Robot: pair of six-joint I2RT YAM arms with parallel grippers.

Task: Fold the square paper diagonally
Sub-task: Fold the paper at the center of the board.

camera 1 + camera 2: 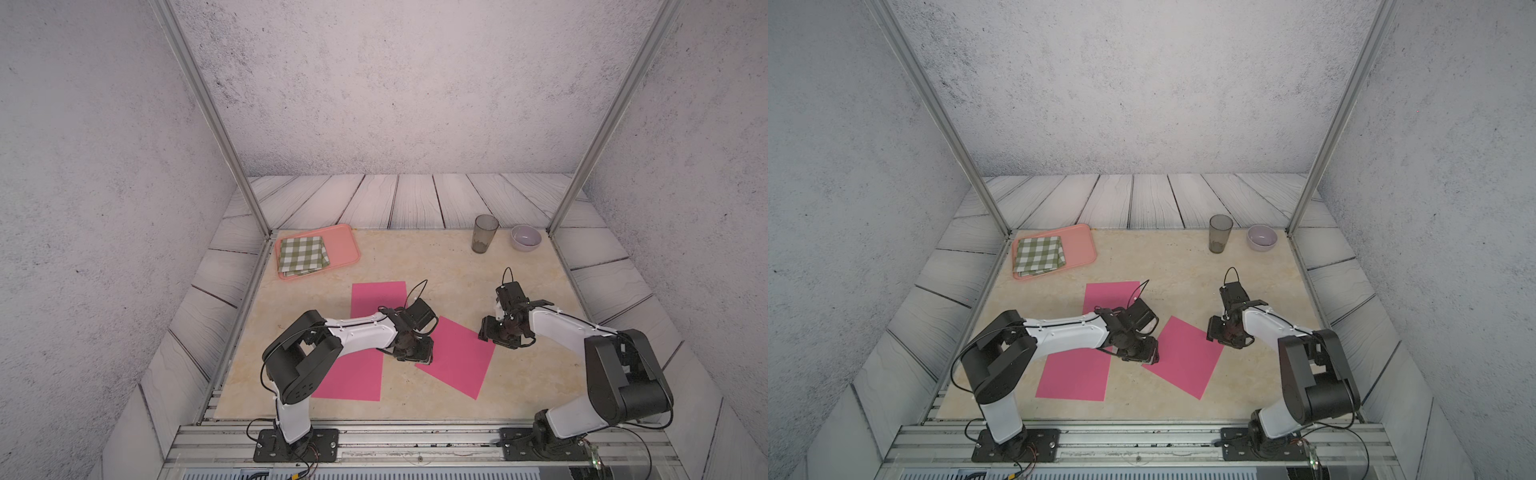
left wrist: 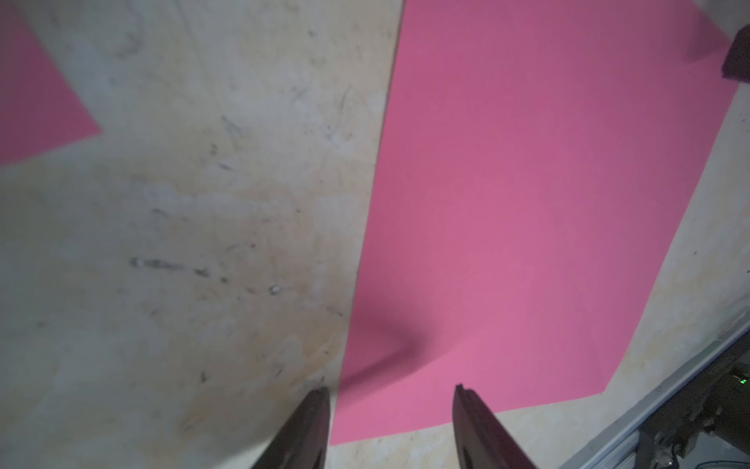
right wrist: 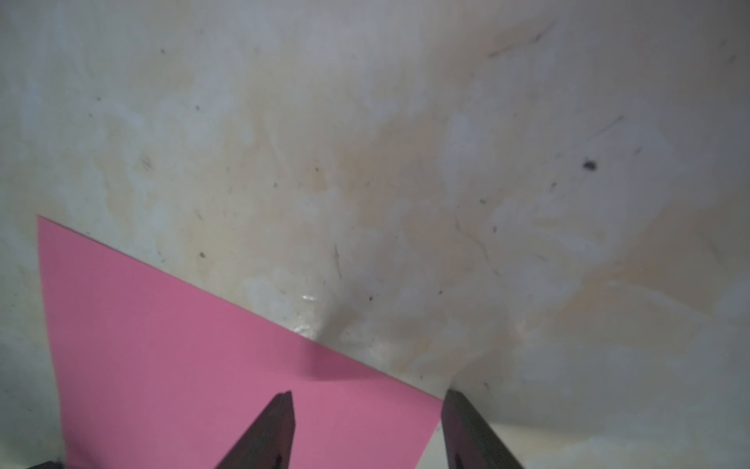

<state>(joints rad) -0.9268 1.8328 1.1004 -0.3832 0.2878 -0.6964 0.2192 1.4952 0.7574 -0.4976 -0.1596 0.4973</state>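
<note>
Square paper (image 1: 455,357): pink, flat on table (image 1: 415,257), lower centre-right of frame. Left tool (image 2: 391,387), right tool (image 3: 367,392): both released, over opposite corners. Step, judged: pre-grasp. Next move likely: pinch one corner, carry it diagonally across.

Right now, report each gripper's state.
Left gripper: open over an edge of the tilted pink paper, holding nothing.
Right gripper: open over a corner of that paper, holding nothing.

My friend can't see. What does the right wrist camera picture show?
The right gripper hangs open over the edge of a pink paper, one finger over the paper and one past its edge. The paper lies flat on a scuffed beige table.
</note>
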